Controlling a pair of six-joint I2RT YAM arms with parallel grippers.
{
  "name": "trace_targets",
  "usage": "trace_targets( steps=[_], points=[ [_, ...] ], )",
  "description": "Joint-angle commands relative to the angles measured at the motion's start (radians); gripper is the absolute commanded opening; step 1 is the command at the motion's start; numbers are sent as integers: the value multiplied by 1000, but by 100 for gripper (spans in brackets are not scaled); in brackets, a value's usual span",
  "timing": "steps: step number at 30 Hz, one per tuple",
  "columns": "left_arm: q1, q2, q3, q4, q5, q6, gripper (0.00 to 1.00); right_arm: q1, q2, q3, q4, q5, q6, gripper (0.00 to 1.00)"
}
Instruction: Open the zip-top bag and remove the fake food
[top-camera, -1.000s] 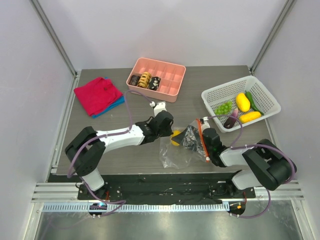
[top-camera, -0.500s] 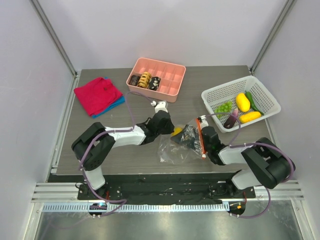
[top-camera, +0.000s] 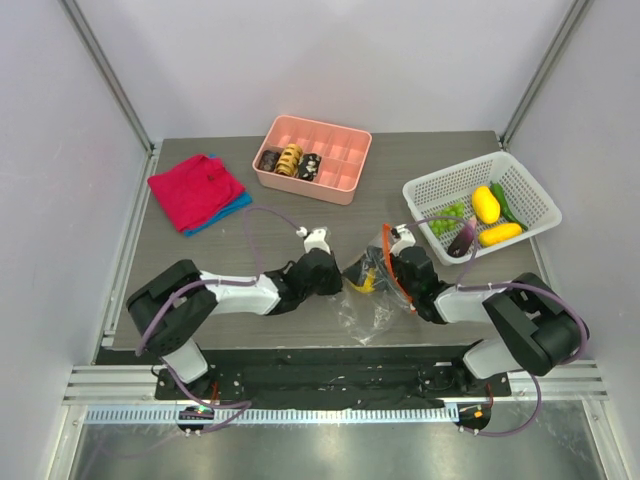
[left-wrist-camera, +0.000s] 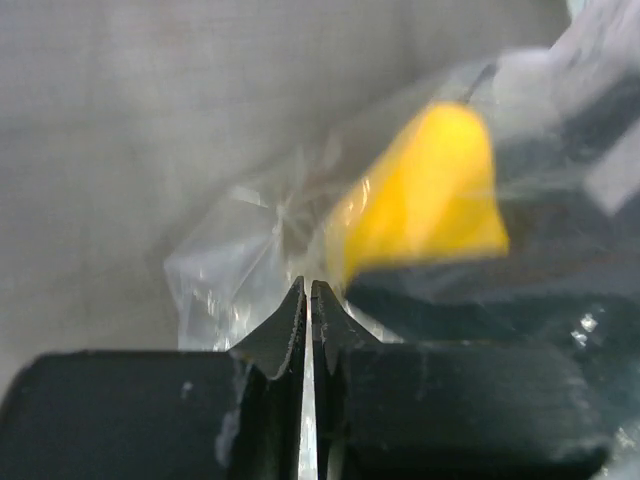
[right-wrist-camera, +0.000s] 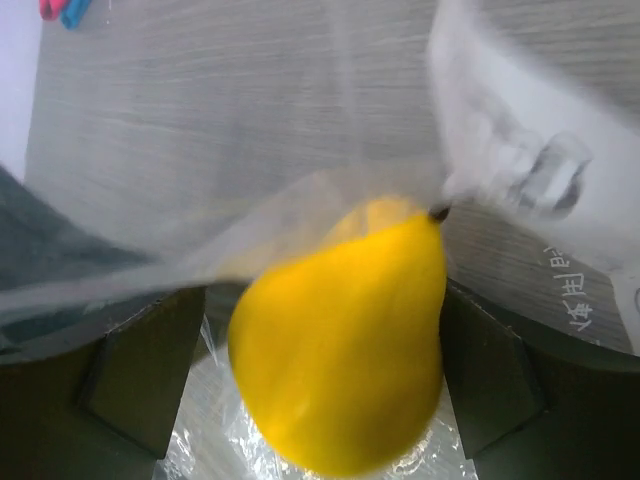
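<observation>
The clear zip-top bag (top-camera: 368, 305) lies crumpled between the two arms, its orange-red zipper strip (top-camera: 386, 268) at the right end. My left gripper (top-camera: 338, 275) is shut on a fold of the bag's film (left-wrist-camera: 250, 270); its jaws (left-wrist-camera: 307, 285) meet with only plastic between them. A yellow pear-shaped piece of fake food (right-wrist-camera: 340, 350) sits inside the bag, between the wide fingers of my right gripper (right-wrist-camera: 322, 295), which is open in the bag's mouth. The same piece shows through the plastic in the left wrist view (left-wrist-camera: 430, 190) and from above (top-camera: 366, 283).
A white basket (top-camera: 455, 170) at the right holds two yellow fruits (top-camera: 486, 203), a purple eggplant (top-camera: 463, 238), green grapes (top-camera: 447, 214) and a green long vegetable. A pink compartment tray (top-camera: 345, 183) stands at the back. A red folded cloth (top-camera: 195, 188) lies back left.
The left gripper has drawn back toward the near edge with the bag's film. The right gripper has hardly shifted and is still in the bag's mouth, around the yellow piece.
</observation>
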Motion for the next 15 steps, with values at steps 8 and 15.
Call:
trace_targets(
  steps=[8, 15],
  points=[
    [6, -162, 95, -248, -56, 23, 4, 5, -11, -1, -76, -28, -30, 98],
    [6, -246, 124, -383, -113, 43, 12, 7, -45, 1, -124, -48, -53, 77]
  ],
)
